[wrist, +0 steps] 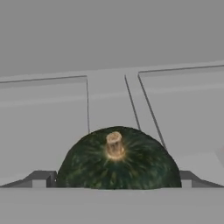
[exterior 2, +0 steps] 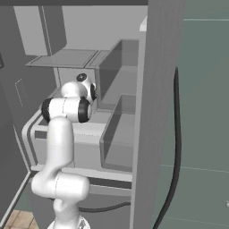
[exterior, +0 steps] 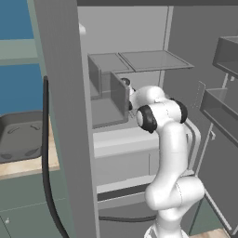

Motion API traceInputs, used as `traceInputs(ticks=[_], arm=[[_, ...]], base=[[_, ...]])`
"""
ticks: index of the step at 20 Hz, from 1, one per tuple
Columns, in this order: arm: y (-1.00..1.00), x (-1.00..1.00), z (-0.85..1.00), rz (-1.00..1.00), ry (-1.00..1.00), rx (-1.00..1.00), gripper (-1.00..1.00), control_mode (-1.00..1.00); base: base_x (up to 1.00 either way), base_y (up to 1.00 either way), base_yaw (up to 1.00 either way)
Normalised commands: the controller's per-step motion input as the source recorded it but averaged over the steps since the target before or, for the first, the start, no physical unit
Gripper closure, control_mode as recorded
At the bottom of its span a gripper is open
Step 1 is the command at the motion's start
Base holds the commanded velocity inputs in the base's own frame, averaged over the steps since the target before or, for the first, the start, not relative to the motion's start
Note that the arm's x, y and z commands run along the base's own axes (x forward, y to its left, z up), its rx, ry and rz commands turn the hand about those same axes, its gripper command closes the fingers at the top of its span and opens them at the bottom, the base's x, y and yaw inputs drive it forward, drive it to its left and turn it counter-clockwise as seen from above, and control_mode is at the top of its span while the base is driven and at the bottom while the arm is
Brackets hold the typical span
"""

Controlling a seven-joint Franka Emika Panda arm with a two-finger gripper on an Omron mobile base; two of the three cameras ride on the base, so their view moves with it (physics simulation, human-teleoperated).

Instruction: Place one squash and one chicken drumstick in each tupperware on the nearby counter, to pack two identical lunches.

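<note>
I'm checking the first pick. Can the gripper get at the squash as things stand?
Probably yes: in the hand view the squash sits right between the open fingers, stem up, with nothing between them and it.

Arm (exterior: 169, 153): glossy white rounded links, bulbous elbow and shoulder housings, black ring caps at joints. Small dark grey finger tips (wrist: 41, 178).

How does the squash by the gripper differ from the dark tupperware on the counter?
The squash is round, dark green, tan-stemmed; the tupperware is rectangular, dark grey. The squash sits between the fingers of the open gripper; the tupperware rests on the counter. Neither is held.
</note>
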Motion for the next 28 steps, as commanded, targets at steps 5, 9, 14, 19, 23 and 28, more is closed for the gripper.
traceInputs(ticks=[5,9,14,19,23,28], arm=[[-0.02,0.22,-0.33,-0.04,0.0,0.0,-1.0,-1.0],[0.0,0.09,-0.43,-0.04,0.02,0.0,1.0,-1.0],[0.0,0.0,-0.69,-0.06,0.08,0.0,1.0,-1.0],[0.04,-0.24,-0.76,-0.04,0.06,0.0,1.0,-1.0],[0.22,-0.92,-0.96,-0.02,-0.1,-0.01,1.0,-1.0],[0.33,-1.0,-0.93,0.0,-0.25,0.0,1.0,-1.0]], base=[[0.0,0.0,0.0],[0.0,0.0,0.0],[0.0,0.0,0.0],[0.0,0.0,0.0],[0.0,0.0,0.0],[0.0,0.0,0.0]])
